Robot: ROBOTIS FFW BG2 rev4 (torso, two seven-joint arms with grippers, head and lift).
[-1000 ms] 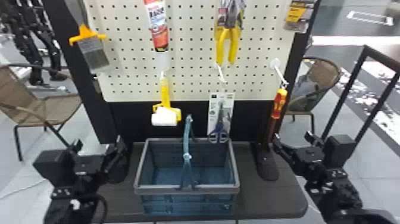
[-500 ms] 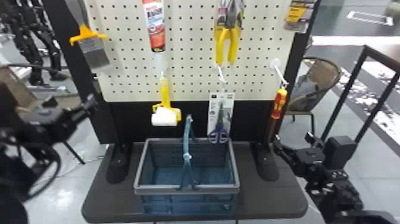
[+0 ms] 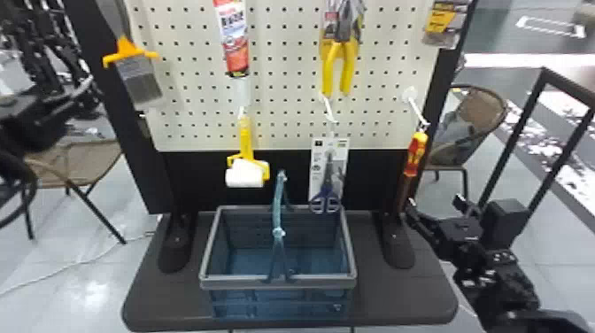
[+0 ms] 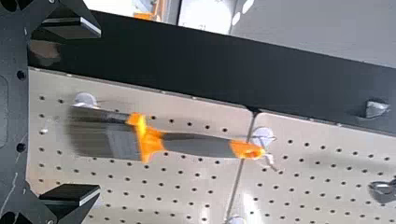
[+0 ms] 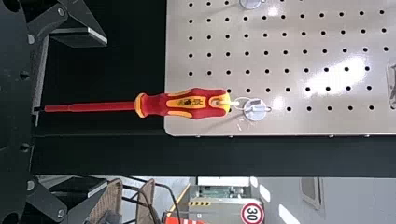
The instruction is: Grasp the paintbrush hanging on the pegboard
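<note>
Where the head view looks over the black table (image 3: 398,301), one pegboard (image 3: 287,110) carries seven hanging things. These are one paintbrush (image 3: 135,75) at the upper left edge, one tube (image 3: 234,37), one pair of yellow pliers (image 3: 338,57), one paint roller (image 3: 245,170), one pack of scissors (image 3: 327,177), one screwdriver (image 3: 414,155) and one packet (image 3: 440,22) at the upper right corner. One blue basket (image 3: 208,248) stands on the table below. The left arm (image 3: 35,124) is raised at the left edge (too dark and blurred to read its claw here). The right arm (image 3: 482,248) sits low by the table's right end.

From the left wrist, the left gripper (image 4: 84,112) stands wide open and holds nothing. The paintbrush (image 4: 154,142) hangs from its hook on the pegboard (image 4: 327,177) beyond, framed between the two fingers and touched by neither.

From the right wrist, the right gripper (image 5: 88,112) is likewise spread wide and bare, facing the one screwdriver (image 5: 182,103) on its hook.
</note>
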